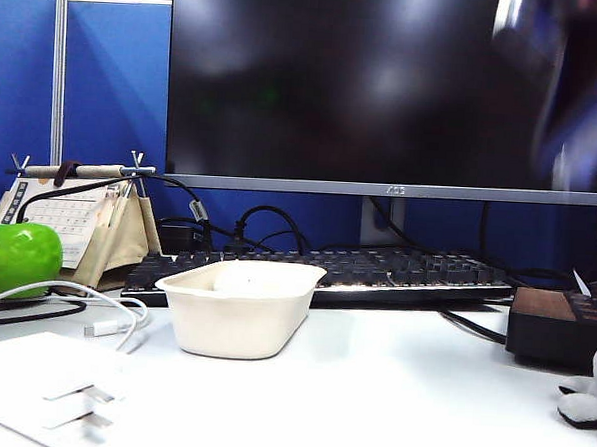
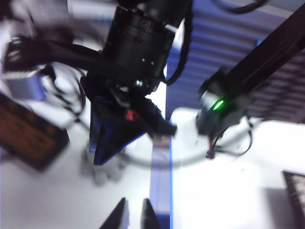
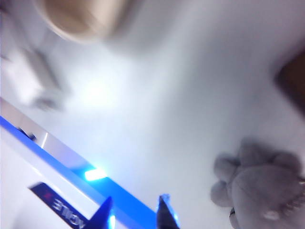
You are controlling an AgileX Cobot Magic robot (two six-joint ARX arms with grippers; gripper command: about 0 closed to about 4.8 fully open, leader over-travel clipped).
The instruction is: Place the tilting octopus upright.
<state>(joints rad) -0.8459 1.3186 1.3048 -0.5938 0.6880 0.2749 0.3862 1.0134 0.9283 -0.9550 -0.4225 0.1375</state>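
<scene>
1. Grey plush marks the target: the octopus (image 1: 592,391) sits at the right edge of the exterior view on the white table (image 1: 390,389), just in front of a dark box (image 1: 559,322), well apart from the white tray (image 1: 239,306).
2. From the right wrist view, the octopus (image 3: 259,183) lies with its stubby tentacles splayed across the tabletop (whether it is tipped or upright I cannot tell through the blur).
3. Right gripper (image 3: 133,210) hangs above the table, near the toy but apart from it, fingers parted and empty.
4. Left gripper (image 2: 134,213) is high, looking down on the other arm; its fingers show a narrow gap and hold nothing.
5. Judged step: the retreat, with both grippers closing empty.
6. Next move calls for bringing the right gripper over the rounded body and closing gently, since soft plush squashes and can slip.
</scene>
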